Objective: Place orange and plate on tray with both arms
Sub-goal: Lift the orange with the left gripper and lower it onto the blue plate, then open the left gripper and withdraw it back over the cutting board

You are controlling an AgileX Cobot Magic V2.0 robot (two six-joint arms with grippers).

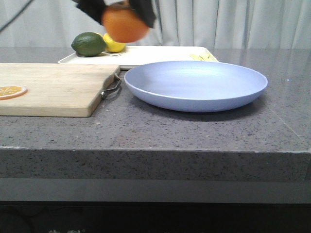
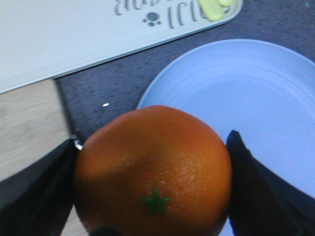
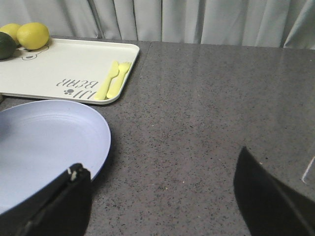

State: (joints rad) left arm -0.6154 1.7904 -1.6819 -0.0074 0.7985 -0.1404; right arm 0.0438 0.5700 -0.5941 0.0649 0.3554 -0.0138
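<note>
My left gripper (image 1: 121, 9) is shut on the orange (image 1: 125, 24) and holds it in the air above the gap between the cutting board and the plate, near the tray's front edge. In the left wrist view the orange (image 2: 153, 172) fills the space between both dark fingers (image 2: 256, 187), green stem dot facing the camera. The lavender-blue plate (image 1: 196, 85) rests on the counter in front of the cream-white tray (image 1: 146, 56). My right gripper (image 3: 157, 196) is open and empty, high over the bare counter just right of the plate (image 3: 44, 142). It is out of the front view.
A wooden cutting board (image 1: 53, 87) with an orange slice (image 1: 11, 91) lies at the left. A green avocado (image 1: 89, 43) and a yellow lemon (image 1: 114, 44) sit on the tray's far left; yellow cutlery (image 3: 113, 81) lies on its right. Grey curtains hang behind.
</note>
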